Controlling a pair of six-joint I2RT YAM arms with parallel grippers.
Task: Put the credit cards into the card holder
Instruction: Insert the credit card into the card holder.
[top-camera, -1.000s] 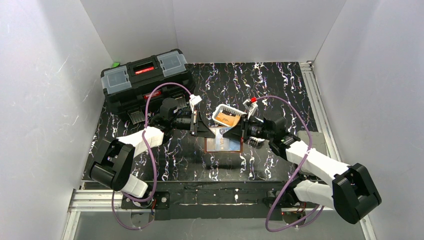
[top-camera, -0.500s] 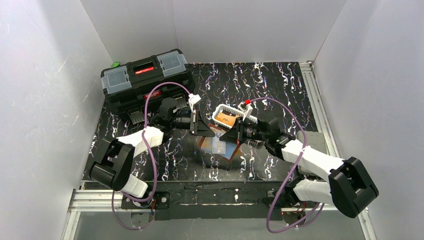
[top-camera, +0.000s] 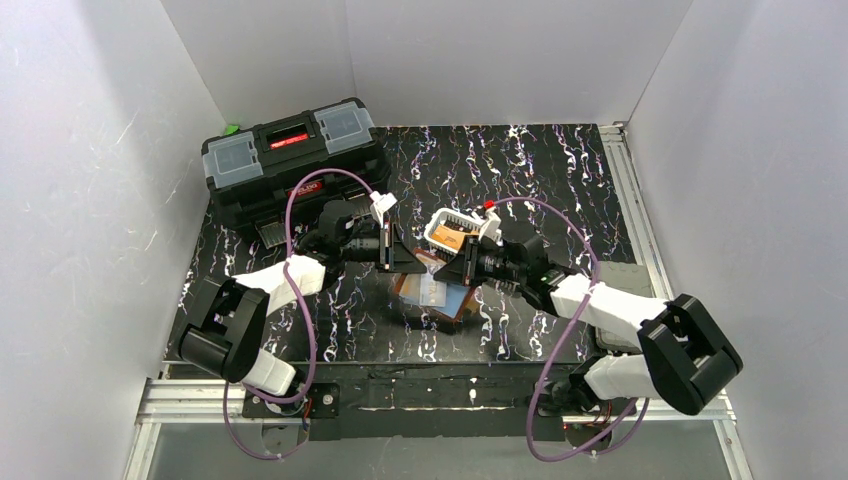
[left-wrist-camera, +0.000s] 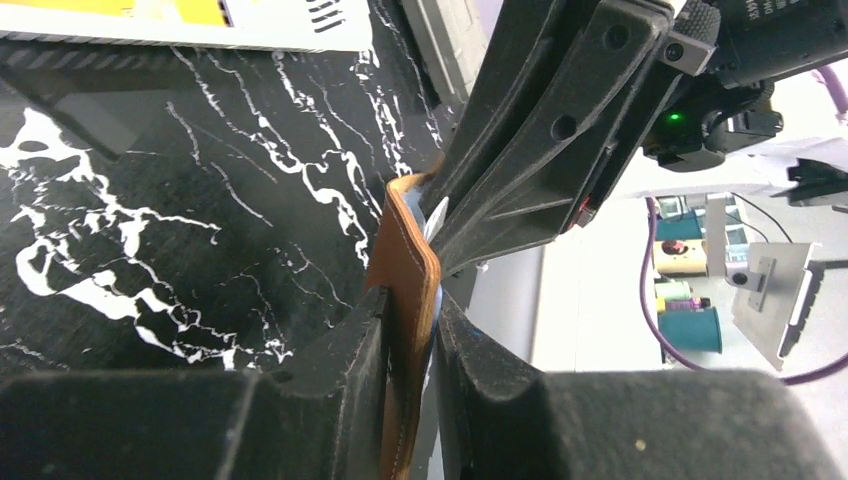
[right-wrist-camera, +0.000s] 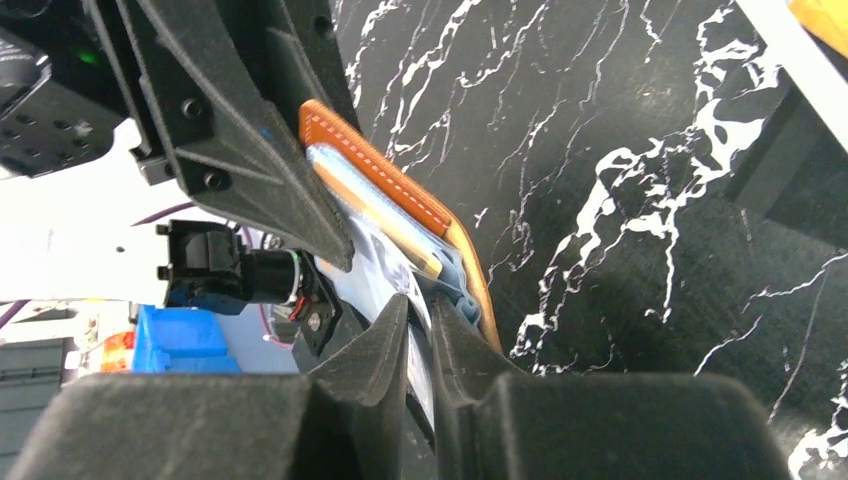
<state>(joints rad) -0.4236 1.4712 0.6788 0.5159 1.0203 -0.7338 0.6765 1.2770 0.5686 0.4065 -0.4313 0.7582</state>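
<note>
The brown leather card holder (top-camera: 432, 297) hangs tilted just above the table between the two grippers. My left gripper (top-camera: 397, 257) is shut on its leather edge (left-wrist-camera: 405, 290), the pads pressed on both sides. In the right wrist view the card holder (right-wrist-camera: 395, 185) stands open, with a gold card edge (right-wrist-camera: 400, 228) lying in its sleeves. My right gripper (right-wrist-camera: 420, 335) pinches a thin whitish card (right-wrist-camera: 424, 375) at the holder's mouth, jaws almost together. The right gripper (top-camera: 458, 270) faces the left one closely. More orange credit cards (top-camera: 455, 238) lie in the white basket.
The white slotted basket (top-camera: 438, 228) sits just behind the grippers. A big black toolbox (top-camera: 290, 160) stands at the back left. White walls close in the table on three sides, and a metal rail (top-camera: 625, 190) runs along the right.
The right arm has pushed left toward the left gripper. The card holder has shifted left and turned from straight to tilted. Both grippers have eased slightly.
</note>
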